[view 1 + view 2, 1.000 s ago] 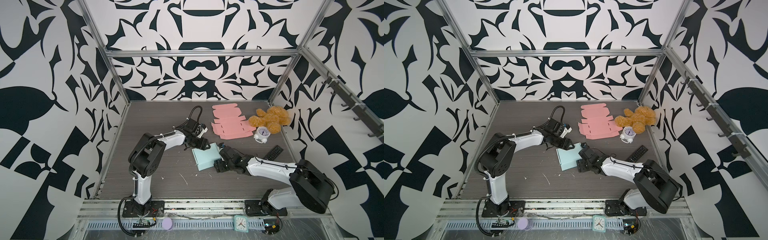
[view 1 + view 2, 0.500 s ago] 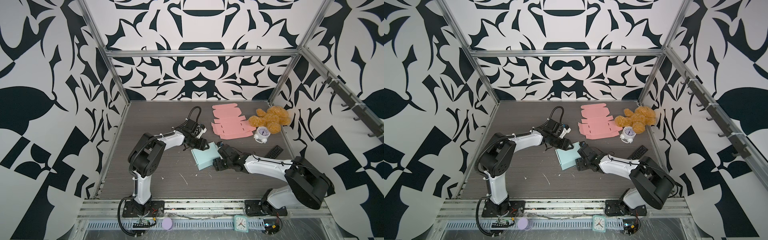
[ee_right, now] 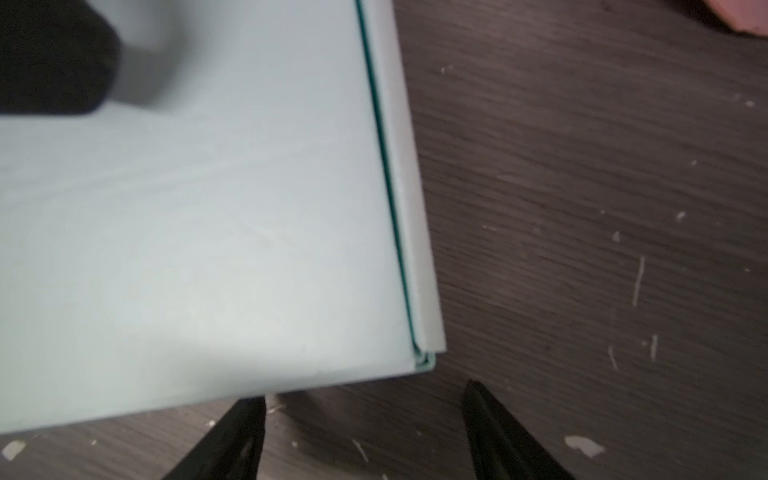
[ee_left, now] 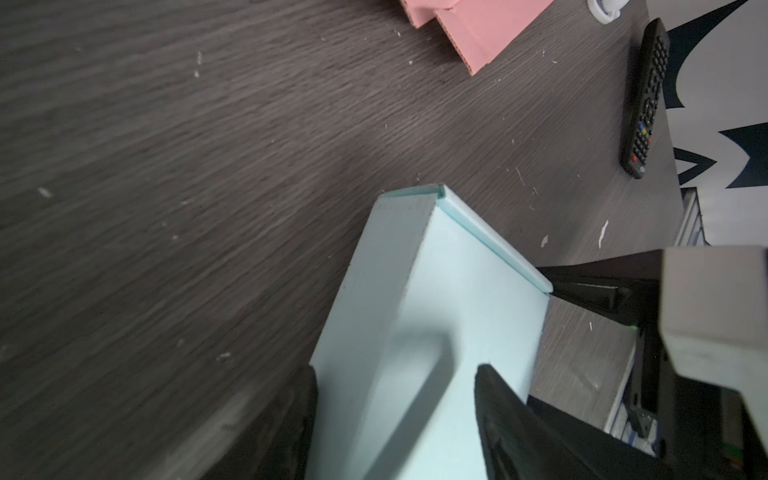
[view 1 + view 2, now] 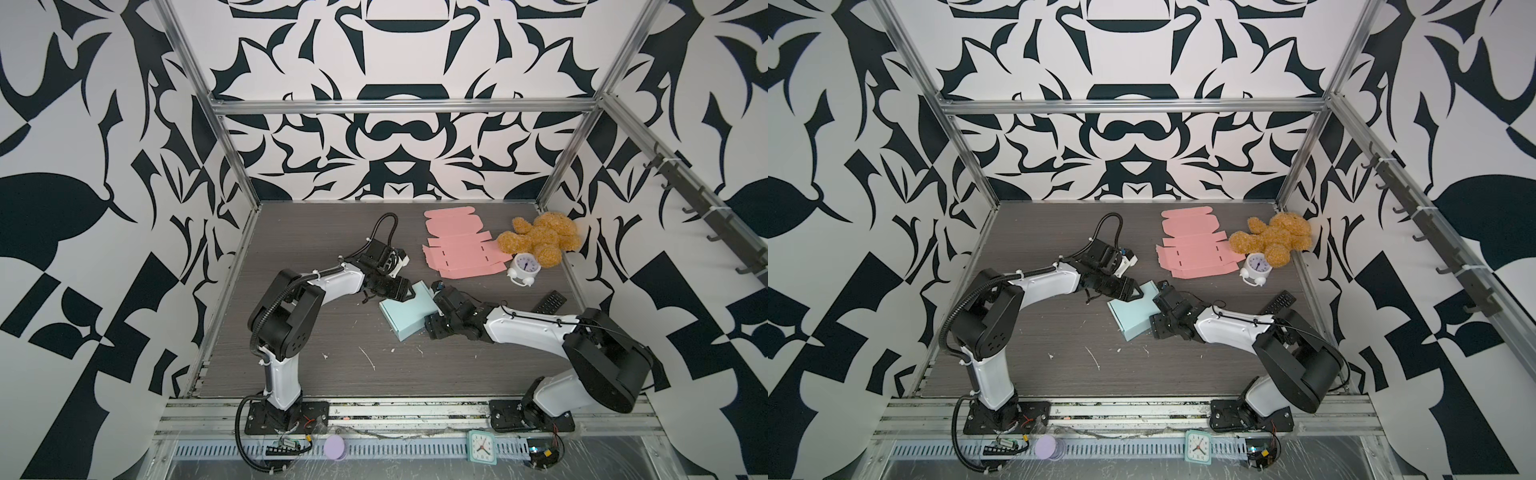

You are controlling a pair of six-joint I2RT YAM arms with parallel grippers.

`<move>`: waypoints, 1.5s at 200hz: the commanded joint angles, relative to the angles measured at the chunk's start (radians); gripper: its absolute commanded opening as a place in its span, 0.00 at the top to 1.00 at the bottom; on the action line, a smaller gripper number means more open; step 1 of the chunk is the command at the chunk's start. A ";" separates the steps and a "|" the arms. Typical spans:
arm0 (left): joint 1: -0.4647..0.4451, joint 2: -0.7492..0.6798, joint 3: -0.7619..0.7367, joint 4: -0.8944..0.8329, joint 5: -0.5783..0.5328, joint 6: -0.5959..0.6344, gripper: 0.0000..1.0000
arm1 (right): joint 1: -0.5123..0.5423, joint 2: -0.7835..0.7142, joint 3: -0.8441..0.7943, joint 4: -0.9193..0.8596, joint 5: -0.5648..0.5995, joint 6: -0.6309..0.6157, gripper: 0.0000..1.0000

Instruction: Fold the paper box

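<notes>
The left tool (image 4: 397,370) stands with its jaws moderately parted astride an upper edge of the pale blue paper box (image 5: 405,313). One finger (image 4: 519,419) lies over the closed lid and the other rests against the side wall. Whether they actually squeeze the box, I cannot tell. The right tool (image 3: 365,390) is spread wide with nothing between its jaws, its tips just short of the box's opposite edge and low over the counter (image 5: 311,332). The box lies folded shut near the middle of the counter, between the two tools. Flat pink cardboard blanks (image 5: 461,249) lie toward the far edge. A teddy bear (image 5: 540,239) sits in the far right corner with a white alarm clock (image 5: 524,266) touching it. A black remote (image 5: 549,302) lies by the right edge.
</notes>
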 commanded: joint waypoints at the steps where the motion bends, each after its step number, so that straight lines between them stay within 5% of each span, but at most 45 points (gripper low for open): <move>1: -0.023 -0.036 -0.050 -0.031 0.105 -0.034 0.37 | -0.007 0.021 0.051 0.115 -0.003 0.015 0.24; 217: 0.026 -0.159 -0.247 0.099 0.139 -0.177 0.40 | 0.012 0.042 0.074 0.186 -0.042 0.013 0.25; 300: 0.093 -0.237 -0.350 0.156 0.153 -0.211 0.31 | -0.014 -0.026 -0.012 0.128 -0.020 0.024 0.25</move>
